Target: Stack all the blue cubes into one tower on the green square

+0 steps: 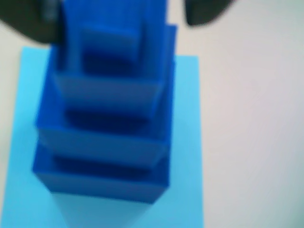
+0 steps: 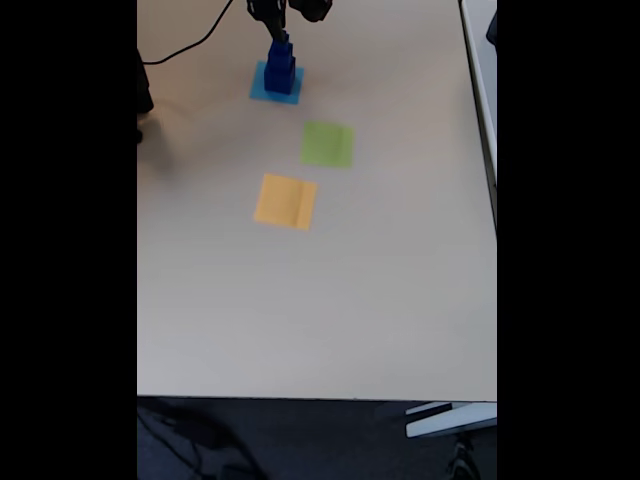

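The blue cubes (image 1: 107, 128) stand as one stepped tower (image 2: 279, 62), widest at the base, on a light-blue paper square (image 1: 185, 142), not on the green square (image 2: 327, 144), which lies bare to the lower right in the fixed view. My gripper (image 1: 118, 19) sits at the tower's top, a dark finger on each side of the upper cubes. A thin gap shows between the right finger (image 1: 206, 12) and the blue, so the jaws look open. The wrist view is blurred.
An orange-yellow square (image 2: 286, 201) lies below and left of the green one. A black cable (image 2: 190, 45) runs across the table's far left. The table's right edge (image 2: 494, 200) and front edge are well away from the squares.
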